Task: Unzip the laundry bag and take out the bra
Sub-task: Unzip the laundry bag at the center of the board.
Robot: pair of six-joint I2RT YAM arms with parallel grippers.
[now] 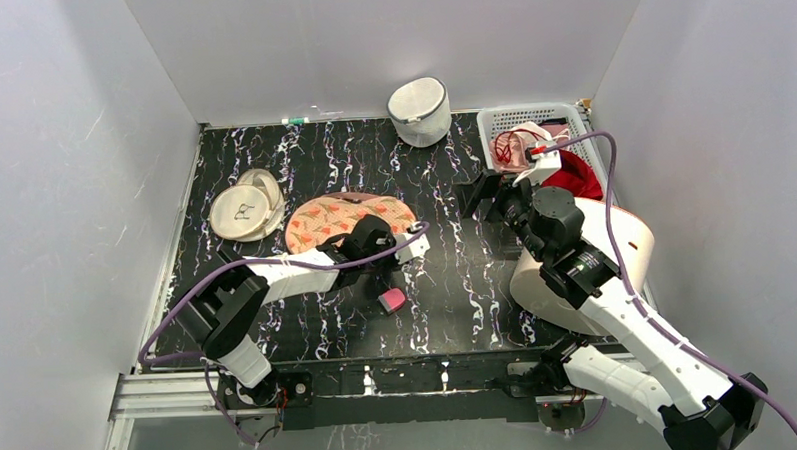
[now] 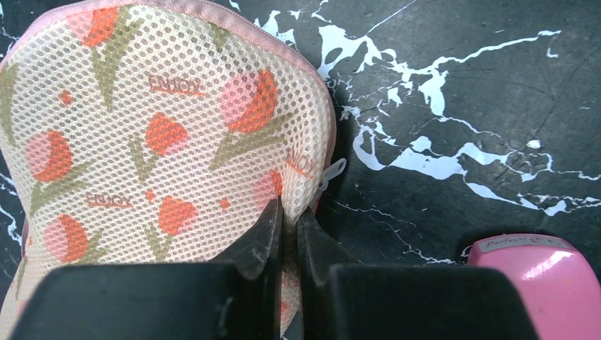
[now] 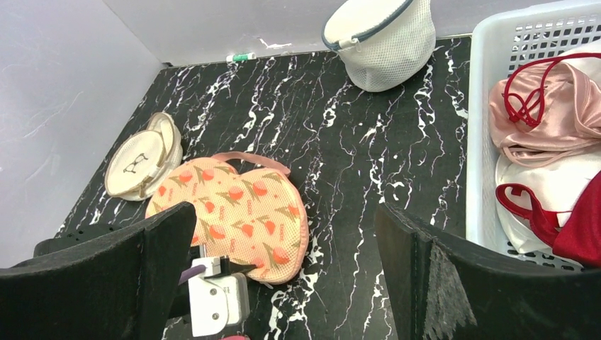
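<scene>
Peach leaf-print laundry bag point(image 1: 336, 217) flat on black marbled tabletop point(image 1: 456, 273), centre left of the top view, my left fingers point(image 2: 273, 230) clamped on its right edge, my right fingers point(image 3: 159, 262) wide apart

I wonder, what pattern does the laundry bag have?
Laundry bag: red-orange tulips on peach mesh; left wrist view.

White shells and black joint housings make up the left arm point(image 1: 286, 277) and right arm point(image 1: 638, 322); a purple cable point(image 1: 608, 163) trails each (loosely looped); blocky matte-black fingers point(image 3: 453, 290).
</scene>
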